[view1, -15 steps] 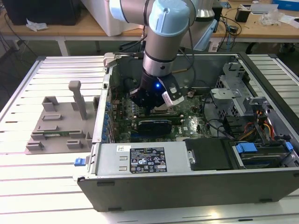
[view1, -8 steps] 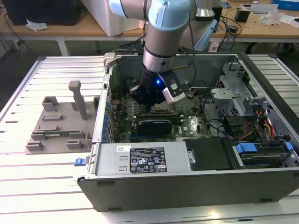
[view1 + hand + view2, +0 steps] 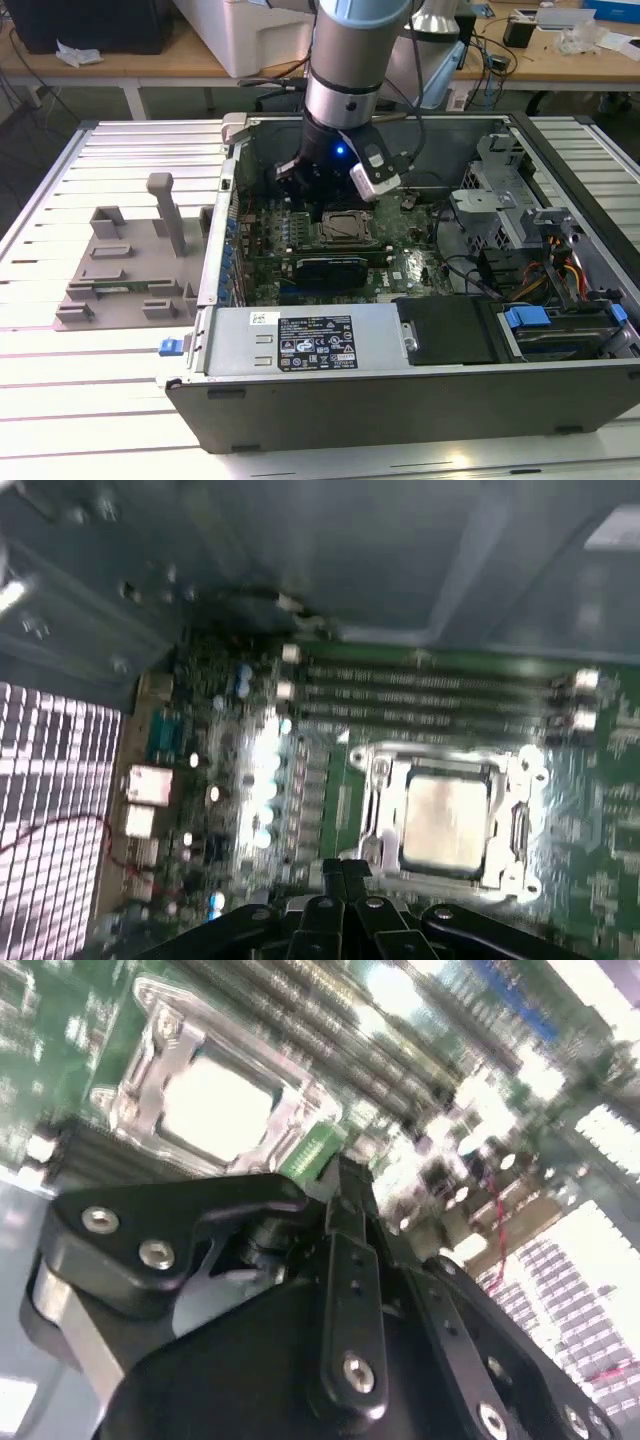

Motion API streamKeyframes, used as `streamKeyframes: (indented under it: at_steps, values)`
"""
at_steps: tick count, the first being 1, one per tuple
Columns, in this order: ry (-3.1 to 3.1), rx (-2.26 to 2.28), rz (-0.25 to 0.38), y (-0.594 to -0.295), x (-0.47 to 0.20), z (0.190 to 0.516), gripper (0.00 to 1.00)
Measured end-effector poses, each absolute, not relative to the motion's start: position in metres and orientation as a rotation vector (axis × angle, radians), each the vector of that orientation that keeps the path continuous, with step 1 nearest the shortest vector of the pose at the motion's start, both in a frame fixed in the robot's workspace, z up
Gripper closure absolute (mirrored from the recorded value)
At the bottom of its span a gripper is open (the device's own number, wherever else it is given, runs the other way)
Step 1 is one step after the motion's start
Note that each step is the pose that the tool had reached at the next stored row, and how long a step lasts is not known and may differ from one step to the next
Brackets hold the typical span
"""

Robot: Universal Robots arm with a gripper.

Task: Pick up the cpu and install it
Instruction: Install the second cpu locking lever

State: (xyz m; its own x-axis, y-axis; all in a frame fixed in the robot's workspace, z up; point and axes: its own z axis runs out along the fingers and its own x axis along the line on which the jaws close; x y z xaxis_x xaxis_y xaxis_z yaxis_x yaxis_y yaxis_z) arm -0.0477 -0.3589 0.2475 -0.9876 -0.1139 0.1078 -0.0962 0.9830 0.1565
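The chip (image 3: 447, 820) lies flat in its socket frame (image 3: 380, 780) on the green board (image 3: 600, 900), at the lower right of the first wrist view and the upper left of the second wrist view (image 3: 215, 1105); in the exterior view it sits at the centre of the frame (image 3: 345, 228), inside the open computer case (image 3: 420, 400), just under the arm; its pale metal top faces up and the bright steel frame runs round all four sides, so it looks already seated rather than waiting to be picked

The gripper (image 3: 343, 872) hangs beside the socket, its tips at the bottom centre of the first wrist view, just off the frame's near corner; in the second wrist view (image 3: 345, 1175) the two black fingers (image 3: 352, 1290) stand pressed together with no gap and nothing between them, so the jaws are closed and empty; I cannot tell whether the tips touch the board

As for handling, I judge the chip light, stiff and thin, with a smooth top that would slip under a careless pinch; the underside contacts and the socket pins are the fragile part, so any tilt or sideways drag is the risk; the sound place to take hold is two opposite edges of the rim, keeping it level; the top face offers a pinch nothing; seated as it is, the steel frame crowds those edges and leaves little room for fingertips
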Motion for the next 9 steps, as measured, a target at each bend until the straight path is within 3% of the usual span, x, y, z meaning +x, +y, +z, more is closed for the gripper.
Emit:
streamKeyframes:
  at_steps: [2,6,9]
  values:
    - [-3.005,0.163,-0.28,-0.359,-0.042,0.247,0.89]
    - [-2.971,0.159,-0.28,-0.359,-0.013,0.243,0.89]
    - [-2.963,0.157,-0.274,-0.375,-0.01,0.24,0.89]
